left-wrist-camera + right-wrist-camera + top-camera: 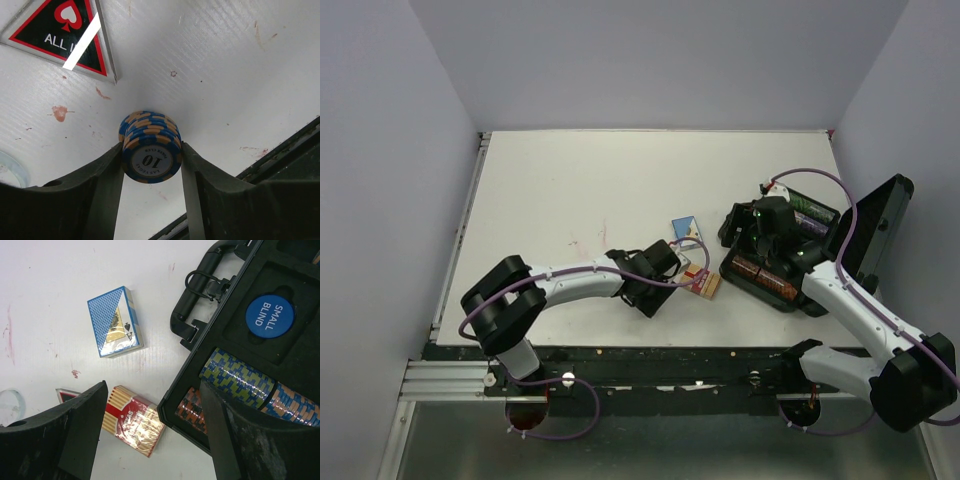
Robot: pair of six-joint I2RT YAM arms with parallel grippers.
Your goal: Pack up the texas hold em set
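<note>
Blue 10 chips (149, 142) clamped in my left gripper (152, 156); right gripper (152, 390) wide, empty over the case (235, 337); blue card box (115, 322), red card box (132, 420) unpacked.

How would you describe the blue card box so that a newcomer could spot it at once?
Find the open black case on the right of the table. Two card boxes lie just left of it. The blue card box is the rear one, nearest the handle, blue-checked, unlike the striped red box.
</note>
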